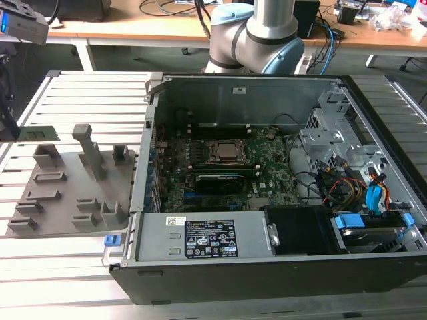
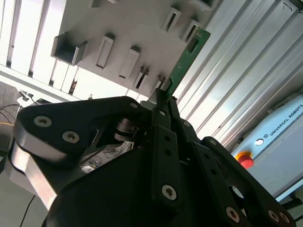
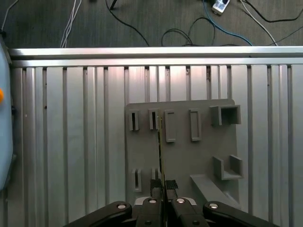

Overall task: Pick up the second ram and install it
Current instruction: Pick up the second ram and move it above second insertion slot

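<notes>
Holding second ram (image 2: 187, 57); gripper (image 2: 163, 93) clamped; over grey fixture (image 3: 199, 156); printed case label (image 1: 213, 239)

At the exterior view's left edge the gripper (image 1: 9, 128) grips one end of a green memory stick (image 1: 39, 134), which juts out level from it. Just below the stick sits a grey plastic holder (image 1: 63, 197) with upright posts. Well away from the gripper stands the open computer case (image 1: 267, 280), its circuit board (image 1: 273, 175) exposed, on the slatted metal table (image 1: 100, 100).

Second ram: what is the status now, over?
Gripper shut on the second ram. Ram held over the grey fixture, outside the computer case. No obstruction seen.
</notes>
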Tool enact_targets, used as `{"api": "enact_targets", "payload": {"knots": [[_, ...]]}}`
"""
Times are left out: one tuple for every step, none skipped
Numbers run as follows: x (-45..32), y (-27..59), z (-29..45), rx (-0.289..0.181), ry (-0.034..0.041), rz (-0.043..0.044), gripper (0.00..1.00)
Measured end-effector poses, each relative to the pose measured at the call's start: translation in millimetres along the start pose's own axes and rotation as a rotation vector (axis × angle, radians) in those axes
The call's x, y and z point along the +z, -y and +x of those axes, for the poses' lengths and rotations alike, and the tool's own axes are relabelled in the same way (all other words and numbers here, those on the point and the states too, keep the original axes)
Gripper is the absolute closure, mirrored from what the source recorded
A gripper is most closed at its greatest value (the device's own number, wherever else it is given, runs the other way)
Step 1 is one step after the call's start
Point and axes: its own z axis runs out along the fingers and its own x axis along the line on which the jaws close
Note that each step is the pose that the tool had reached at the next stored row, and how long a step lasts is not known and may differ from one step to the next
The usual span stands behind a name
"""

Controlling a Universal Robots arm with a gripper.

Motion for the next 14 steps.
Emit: {"api": "enact_targets", "payload": {"knots": [[-2.6, -0.1, 0.0, 0.0, 0.0, 0.0, 0.86], [-5.0, -0.1, 0.0, 0.0, 0.0, 0.0001, 0.86], [-7.4, -0.1, 0.1, 0.0, -0.0001, 0.0, 0.86], [-12.4, -0.2, 0.1, 0.0, 0.0, 0.0, 0.86], [-18.0, -0.3, 0.1, 0.0, 0.0, 0.0, 0.86], [-22.9, -0.4, 0.1, 0.0, 0.0, 0.0, 0.86], [-25.5, -0.5, 0.1, 0.0, 0.0005, 0.0001, 0.86], [-27.4, -0.6, 0.2, 0.0, 0.0046, 0.0001, 0.86], [-28.6, -0.6, 0.1, 0.0, 0.0107, -0.0002, 0.86], [-28.4, -0.5, 0.2, 0.0, 0.0118, 0.0, 0.86], [-28.5, -0.5, 0.2, 0.0, 0.0119, 0.0, 0.86], [-28.5, 0.0, 0.3, 0.0, 0.0119, -0.0001, 0.86], [-28.5, 2.3, 0.2, 0.0, 0.0119, -0.0001, 0.86], [-28.7, 11.7, 0.1, 0.0, 0.0119, -0.0002, 0.86]]}}
